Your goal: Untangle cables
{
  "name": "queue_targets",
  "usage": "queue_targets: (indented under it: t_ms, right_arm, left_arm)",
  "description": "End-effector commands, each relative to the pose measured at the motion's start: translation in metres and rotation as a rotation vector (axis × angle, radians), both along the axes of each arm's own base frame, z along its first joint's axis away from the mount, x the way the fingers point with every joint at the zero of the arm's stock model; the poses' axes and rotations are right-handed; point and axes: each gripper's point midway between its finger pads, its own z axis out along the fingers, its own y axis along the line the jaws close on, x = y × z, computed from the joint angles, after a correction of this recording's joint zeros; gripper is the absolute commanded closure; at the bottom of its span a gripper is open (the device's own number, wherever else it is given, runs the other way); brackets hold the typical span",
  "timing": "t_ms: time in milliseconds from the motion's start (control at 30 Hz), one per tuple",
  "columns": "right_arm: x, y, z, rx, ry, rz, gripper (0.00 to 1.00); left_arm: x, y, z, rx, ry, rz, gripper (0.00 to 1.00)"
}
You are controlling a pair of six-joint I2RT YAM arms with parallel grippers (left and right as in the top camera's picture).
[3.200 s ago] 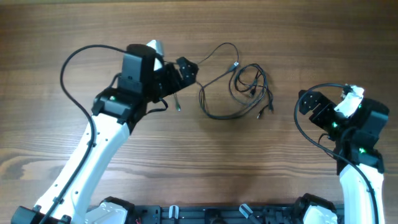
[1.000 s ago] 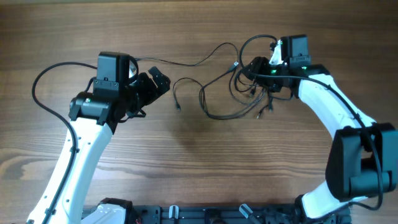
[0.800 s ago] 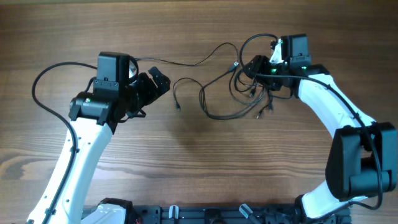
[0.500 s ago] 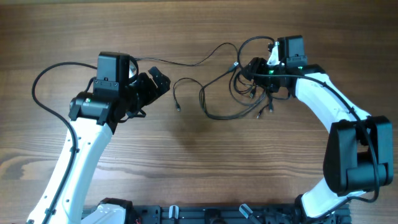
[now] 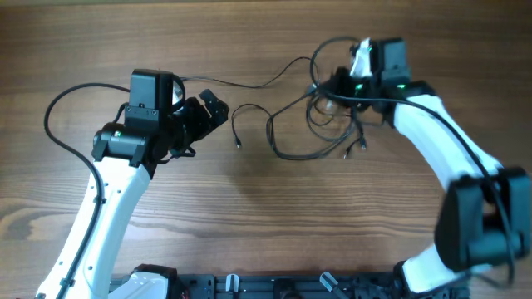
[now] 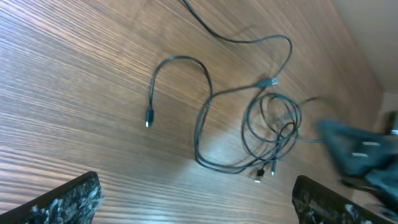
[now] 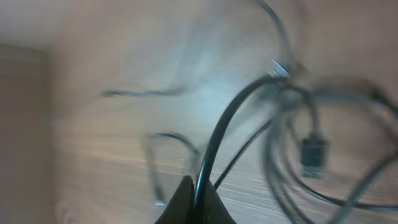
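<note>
The thin black plug-ended cables [image 5: 331, 126] are seen tangled toward one o'clock on the brown wooden table [image 5: 266, 216]. One strand is pinched by the outstretched right gripper [image 5: 334, 85], while the left gripper [image 5: 212, 112] is held wide at ten o'clock.

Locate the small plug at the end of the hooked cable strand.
Overhead view: the plug lies on the table between the left gripper and the tangled cables.

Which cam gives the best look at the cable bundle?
Left wrist: whole cable bundle sharp and uncovered. Overhead: the right end effector covers its top loops. Right wrist: only blurred close-up strands.
</note>
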Motion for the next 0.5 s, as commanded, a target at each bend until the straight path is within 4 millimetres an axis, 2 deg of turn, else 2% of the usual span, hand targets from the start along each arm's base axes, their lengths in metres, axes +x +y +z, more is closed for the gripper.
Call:
queue_targets:
  t_ms: [0,100,133,200,267,333,367,467]
  right_arm:
    - [-0.003,0.004,0.131,0.063,-0.339,0.045,0.96]
    - [-0.012,-0.005,0.203,0.075,-0.583,0.040,0.95]
    - [-0.017,-0.015,0.230,0.079,-0.668,0.019,0.95]
    - [-0.025,-0.039,0.260,0.070,-0.755,-0.032,0.96]
    - [-0.044,-0.064,0.287,0.068,-0.821,-0.063,0.95]
    - [-0.056,-0.069,0.298,0.077,-0.852,-0.044,0.95]
    - [-0.066,-0.072,0.306,0.083,-0.872,-0.029,0.95]
    - [-0.076,-0.088,0.322,0.062,-0.927,-0.063,0.95]
  left_arm:
    - [-0.005,-0.023,0.007,-0.025,-0.032,-0.083,0.00]
    - [0.000,-0.057,0.008,-0.032,-0.081,-0.172,0.00]
    - [0.002,-0.077,0.004,-0.029,-0.095,-0.219,0.00]
    - [0.005,-0.108,-0.009,-0.036,-0.105,-0.290,0.00]
    - [0.013,-0.144,-0.034,-0.037,-0.113,-0.358,0.00]
    - [0.022,-0.168,-0.052,-0.047,-0.131,-0.396,0.00]
    - [0.031,-0.192,-0.068,-0.064,-0.170,-0.428,0.00]
    - [0.042,-0.233,-0.092,-0.103,-0.250,-0.482,0.00]
